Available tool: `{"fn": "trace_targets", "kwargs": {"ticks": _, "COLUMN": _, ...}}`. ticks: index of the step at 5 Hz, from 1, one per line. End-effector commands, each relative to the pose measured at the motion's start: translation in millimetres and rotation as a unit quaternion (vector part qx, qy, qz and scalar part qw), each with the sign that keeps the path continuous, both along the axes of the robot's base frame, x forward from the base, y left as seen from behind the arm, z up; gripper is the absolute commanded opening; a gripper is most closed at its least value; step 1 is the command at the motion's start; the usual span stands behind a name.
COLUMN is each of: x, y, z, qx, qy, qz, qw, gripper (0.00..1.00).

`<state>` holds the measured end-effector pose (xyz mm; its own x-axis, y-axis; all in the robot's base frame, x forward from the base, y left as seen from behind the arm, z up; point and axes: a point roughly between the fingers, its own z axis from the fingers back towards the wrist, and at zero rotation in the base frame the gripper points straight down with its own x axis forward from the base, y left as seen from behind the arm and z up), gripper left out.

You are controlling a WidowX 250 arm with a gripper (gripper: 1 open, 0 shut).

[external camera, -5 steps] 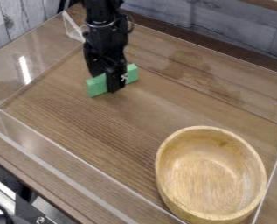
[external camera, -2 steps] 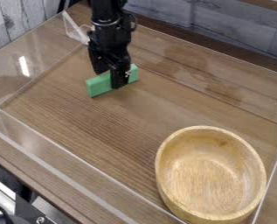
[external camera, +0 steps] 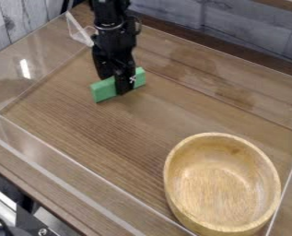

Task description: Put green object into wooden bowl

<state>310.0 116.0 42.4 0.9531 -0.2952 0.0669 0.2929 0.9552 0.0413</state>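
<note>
The hand (external camera: pixel 117 81) stood spread, straddling the block (external camera: pixel 108 87) on the tabletop (external camera: pixel 135 138); squeezing squarely across its narrow sides should hold best.

The black gripper (external camera: pixel 116 81) at upper left covers the middle of the green object (external camera: pixel 104 89), so whether its fingertips touch the block cannot be told, while the arm is cut off by the top edge and the wooden bowl (external camera: pixel 222 183) nearly meets the bottom edge.
</note>
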Motion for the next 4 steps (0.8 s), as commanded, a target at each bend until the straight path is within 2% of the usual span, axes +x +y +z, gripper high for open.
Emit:
{"fn": "trace_targets", "kwargs": {"ticks": 1, "x": 0.4, "y": 9.9, "z": -1.6, "qx": 0.004, "qy": -0.023, "qz": 0.004, "qw": 0.9997, "gripper": 1.00}}
{"fn": "trace_targets", "kwargs": {"ticks": 2, "x": -3.1, "y": 11.0, "z": -10.5, "qx": -0.002, "qy": -0.023, "qz": 0.000, "qw": 0.9997, "gripper": 1.00}}
{"fn": "trace_targets", "kwargs": {"ticks": 3, "x": -1.1, "y": 18.1, "z": -1.6, "qx": -0.008, "qy": -0.022, "qz": 0.001, "qw": 0.9997, "gripper": 0.00}}
{"fn": "trace_targets", "kwargs": {"ticks": 4, "x": 0.1, "y": 23.1, "z": 11.0, "qx": -0.027, "qy": -0.019, "qz": 0.005, "qw": 0.9994, "gripper": 0.00}}
